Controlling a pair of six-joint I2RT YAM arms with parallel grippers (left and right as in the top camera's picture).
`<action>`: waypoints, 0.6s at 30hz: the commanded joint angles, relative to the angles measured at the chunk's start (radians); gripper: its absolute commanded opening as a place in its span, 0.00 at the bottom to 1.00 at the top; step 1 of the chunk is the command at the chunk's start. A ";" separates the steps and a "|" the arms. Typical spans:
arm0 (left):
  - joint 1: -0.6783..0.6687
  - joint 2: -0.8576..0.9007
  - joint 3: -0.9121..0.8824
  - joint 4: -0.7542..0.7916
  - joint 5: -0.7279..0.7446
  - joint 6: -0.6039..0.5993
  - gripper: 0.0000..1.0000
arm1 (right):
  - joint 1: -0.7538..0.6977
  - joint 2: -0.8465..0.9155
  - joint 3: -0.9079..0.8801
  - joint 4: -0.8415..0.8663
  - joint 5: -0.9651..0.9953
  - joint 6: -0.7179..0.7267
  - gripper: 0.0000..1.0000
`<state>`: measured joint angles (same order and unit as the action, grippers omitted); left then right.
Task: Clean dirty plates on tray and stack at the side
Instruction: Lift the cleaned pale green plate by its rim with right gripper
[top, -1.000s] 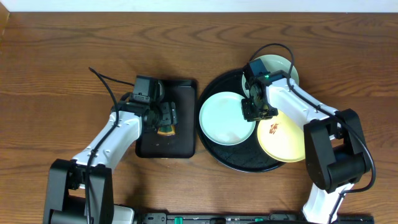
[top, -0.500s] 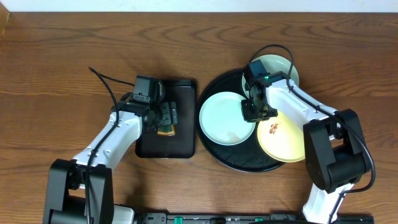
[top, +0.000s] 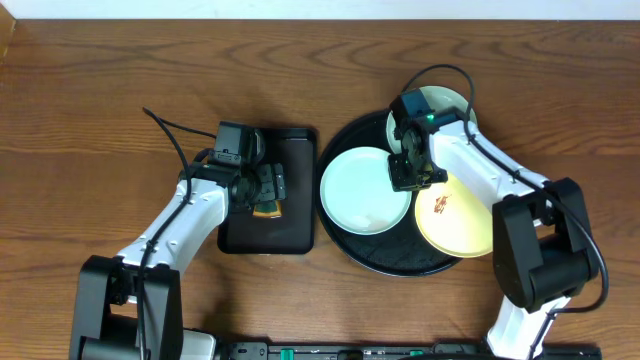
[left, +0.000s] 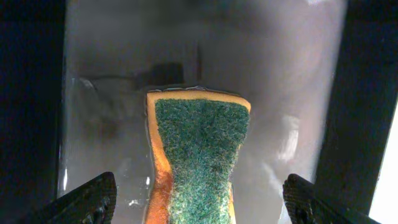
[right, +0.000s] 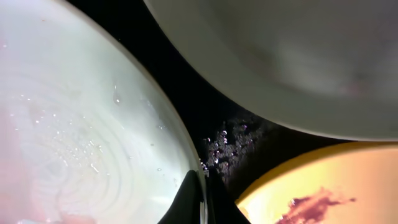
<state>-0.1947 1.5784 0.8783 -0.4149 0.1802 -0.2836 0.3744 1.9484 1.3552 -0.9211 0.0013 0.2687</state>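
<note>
Right gripper (right: 200, 198) was pinched shut on mint plate (top: 360, 192) rim, plate flat on round tray (top: 380, 264). Left gripper (left: 199, 199) hung wide open over sponge (left: 200, 143). Looked like the pick-up step; next needs a lift clear of yellow plate (top: 458, 218).

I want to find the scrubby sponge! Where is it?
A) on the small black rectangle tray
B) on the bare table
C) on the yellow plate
A: the sponge lies on the rectangular black tray, not on a plate or the wood.
</note>
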 joint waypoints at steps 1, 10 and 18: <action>-0.003 0.004 -0.007 -0.002 -0.010 0.010 0.87 | 0.005 -0.071 0.032 -0.003 0.085 -0.005 0.01; -0.003 0.004 -0.007 -0.002 -0.010 0.010 0.87 | 0.005 -0.208 0.032 -0.022 0.257 -0.016 0.01; -0.003 0.004 -0.007 -0.002 -0.010 0.010 0.87 | 0.008 -0.346 0.032 -0.023 0.298 -0.061 0.01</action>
<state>-0.1947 1.5784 0.8783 -0.4149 0.1802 -0.2836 0.3748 1.6562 1.3628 -0.9443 0.2451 0.2321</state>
